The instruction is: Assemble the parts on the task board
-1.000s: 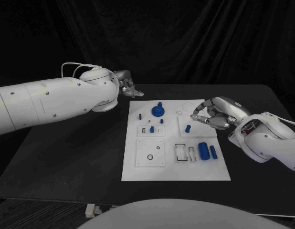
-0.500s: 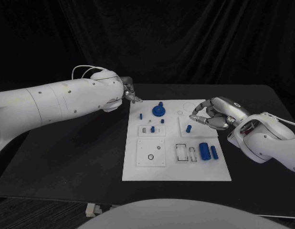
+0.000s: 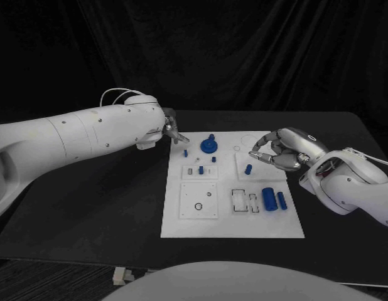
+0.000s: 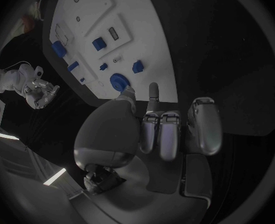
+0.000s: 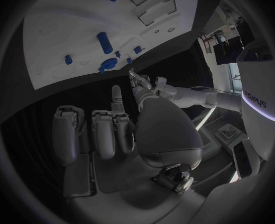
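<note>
The left hand (image 3: 171, 130) is seen at the far left corner of the task board (image 3: 232, 227), its fingers (image 4: 160, 134) curled in toward the palm with nothing held between them, one finger extended toward the board's edge. Just beyond its fingertips, a round blue knob-shaped part (image 3: 208, 145) is found standing on the board, with a small blue peg (image 3: 184, 152) beside it.

Over on the other side, the right hand (image 3: 281, 150) is held above the board's far right portion, fingers bent inward; nothing is seen gripped in the wrist view, where the curled fingers (image 5: 105, 130) are bare. Just beneath and beside it, a short blue peg (image 3: 248, 168) is seen upright on a square plate.

Further toward the near edge, a large blue cylinder (image 3: 268, 197) is laid flat on the board, with a slimmer blue pin (image 3: 282, 200) just beside it, and rectangular slots (image 3: 244, 200) next to them. The board itself is set in the middle of the black table (image 3: 85, 207).
</note>
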`<state>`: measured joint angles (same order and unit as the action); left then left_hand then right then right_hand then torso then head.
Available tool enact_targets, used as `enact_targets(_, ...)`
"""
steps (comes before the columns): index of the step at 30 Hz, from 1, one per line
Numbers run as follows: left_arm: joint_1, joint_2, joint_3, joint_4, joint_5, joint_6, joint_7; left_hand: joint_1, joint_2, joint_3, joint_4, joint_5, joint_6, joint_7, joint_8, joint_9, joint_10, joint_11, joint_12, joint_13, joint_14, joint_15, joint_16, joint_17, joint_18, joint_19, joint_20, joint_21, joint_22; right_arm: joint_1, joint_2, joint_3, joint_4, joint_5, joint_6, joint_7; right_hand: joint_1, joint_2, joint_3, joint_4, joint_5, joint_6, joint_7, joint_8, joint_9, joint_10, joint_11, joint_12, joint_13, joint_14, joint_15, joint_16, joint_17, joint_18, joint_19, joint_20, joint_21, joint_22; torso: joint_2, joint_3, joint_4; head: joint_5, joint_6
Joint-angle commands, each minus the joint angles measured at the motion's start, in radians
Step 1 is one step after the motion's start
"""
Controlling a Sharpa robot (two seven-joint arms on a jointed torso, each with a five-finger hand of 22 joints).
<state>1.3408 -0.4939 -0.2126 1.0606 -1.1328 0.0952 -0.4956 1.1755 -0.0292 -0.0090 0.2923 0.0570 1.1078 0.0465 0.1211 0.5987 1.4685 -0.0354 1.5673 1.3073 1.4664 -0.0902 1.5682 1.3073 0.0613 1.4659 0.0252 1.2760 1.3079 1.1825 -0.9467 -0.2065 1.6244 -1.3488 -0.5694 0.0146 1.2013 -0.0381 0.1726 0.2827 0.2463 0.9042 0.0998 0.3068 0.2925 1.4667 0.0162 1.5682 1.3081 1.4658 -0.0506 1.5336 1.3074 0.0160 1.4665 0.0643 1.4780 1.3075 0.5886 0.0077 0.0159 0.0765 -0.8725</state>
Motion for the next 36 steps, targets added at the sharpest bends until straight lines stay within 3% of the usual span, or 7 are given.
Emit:
enact_targets(1, -0.006, 0.009, 0.001, -0.006, 0.019, 0.044, 0.022, -0.023, -0.001, 0.000, 0.001, -0.003, 0.008, 0.002, -0.006, -0.009, 0.102, 0.008, 0.004, 0.263, 0.104, 0.009, 0.003, 0.263, -0.005, 0.025, 0.004, 0.003, 0.189, -0.002, 0.002, 0.001, 0.000, -0.006, 0.000, 0.004, -0.007, 0.004, 0.001, 0.006, 0.005, -0.001, -0.001, 0.004, -0.001, 0.104, 0.004, 0.003, 0.263, 0.089, 0.004, 0.004, 0.193, 0.008, 0.058, 0.000, 0.005, 0.231, 0.000, 0.0002, 0.0001, 0.000, 0.000)
enact_targets(12, -0.014, 0.025, 0.001, -0.019, 0.020, 0.077, 0.005, -0.032, 0.001, 0.017, -0.001, 0.051, 0.019, 0.002, -0.018, -0.034, 0.102, 0.007, 0.004, 0.263, 0.104, 0.009, 0.003, 0.263, -0.004, 0.022, 0.005, -0.001, 0.188, -0.002, 0.002, 0.000, -0.002, -0.006, 0.005, 0.000, -0.007, 0.004, 0.001, 0.006, 0.005, -0.001, -0.001, 0.004, -0.002, 0.104, 0.004, 0.003, 0.263, 0.089, 0.004, 0.004, 0.194, 0.008, 0.059, 0.000, 0.005, 0.231, 0.000, 0.0002, 0.0006, -0.004, 0.000)
enact_targets(16, -0.016, 0.030, 0.001, -0.024, 0.020, 0.085, -0.009, -0.031, 0.000, 0.019, -0.001, 0.057, 0.018, 0.003, -0.021, -0.038, 0.102, 0.008, 0.004, 0.263, 0.104, 0.009, 0.003, 0.263, -0.003, 0.021, 0.005, -0.005, 0.187, -0.002, 0.002, 0.000, -0.002, -0.006, 0.005, -0.001, -0.007, 0.004, 0.001, 0.006, 0.005, -0.001, -0.001, 0.004, -0.002, 0.104, 0.004, 0.003, 0.263, 0.089, 0.004, 0.004, 0.194, 0.008, 0.059, 0.000, 0.005, 0.231, 0.000, -0.0003, 0.0005, -0.004, 0.000)
enact_targets(22, -0.018, 0.038, 0.001, -0.029, 0.020, 0.086, -0.017, -0.016, -0.001, 0.032, -0.002, 0.102, 0.024, 0.003, -0.027, -0.053, 0.102, 0.008, 0.004, 0.263, 0.104, 0.010, 0.003, 0.263, -0.003, 0.020, 0.006, -0.007, 0.186, -0.003, 0.003, 0.000, -0.003, -0.006, 0.006, -0.001, -0.007, 0.005, 0.001, 0.006, 0.007, -0.001, -0.001, 0.004, -0.002, 0.104, 0.004, 0.003, 0.263, 0.089, 0.004, 0.004, 0.192, 0.009, 0.058, 0.000, 0.004, 0.231, 0.000, 0.0005, 0.0003, -0.003, 0.000)
enact_targets(26, -0.020, 0.042, 0.001, -0.027, 0.020, 0.082, -0.015, -0.004, -0.003, 0.040, -0.003, 0.161, 0.033, 0.001, -0.027, -0.060, 0.102, 0.006, 0.004, 0.263, 0.104, 0.008, 0.003, 0.263, -0.003, 0.020, 0.004, -0.007, 0.186, -0.003, 0.002, 0.000, -0.004, -0.006, 0.006, -0.002, -0.007, 0.005, 0.001, 0.006, 0.007, -0.001, -0.001, 0.004, -0.002, 0.104, 0.004, 0.003, 0.263, 0.089, 0.004, 0.004, 0.192, 0.009, 0.058, 0.000, 0.004, 0.231, 0.000, 0.0006, 0.0000, -0.003, 0.000)
enact_targets(30, -0.021, 0.046, 0.001, -0.027, 0.020, 0.078, -0.011, -0.001, -0.004, 0.042, -0.003, 0.174, 0.035, 0.000, -0.027, -0.062, 0.102, 0.006, 0.004, 0.263, 0.104, 0.007, 0.003, 0.263, -0.003, 0.020, 0.004, -0.007, 0.186, -0.003, 0.002, 0.000, -0.004, -0.006, 0.006, -0.003, -0.007, 0.005, 0.002, 0.006, 0.008, -0.002, -0.001, 0.005, -0.002, 0.104, 0.004, 0.003, 0.263, 0.088, 0.004, 0.003, 0.191, 0.009, 0.058, 0.000, 0.004, 0.231, 0.000, 0.0005, 0.0004, -0.003, 0.000)
enact_targets(36, -0.023, 0.051, 0.001, -0.032, 0.027, 0.073, -0.011, 0.010, -0.005, 0.050, -0.004, 0.225, 0.039, -0.002, -0.028, -0.066, 0.102, 0.004, 0.004, 0.263, 0.104, 0.006, 0.003, 0.263, -0.003, 0.020, 0.002, -0.008, 0.186, -0.003, 0.001, 0.000, -0.004, -0.006, 0.007, -0.004, -0.007, 0.005, 0.002, 0.006, 0.008, -0.002, -0.001, 0.005, -0.002, 0.104, 0.004, 0.003, 0.263, 0.088, 0.004, 0.003, 0.191, 0.009, 0.058, 0.000, 0.004, 0.231, -0.001, 0.0005, 0.0000, -0.004, 0.000)
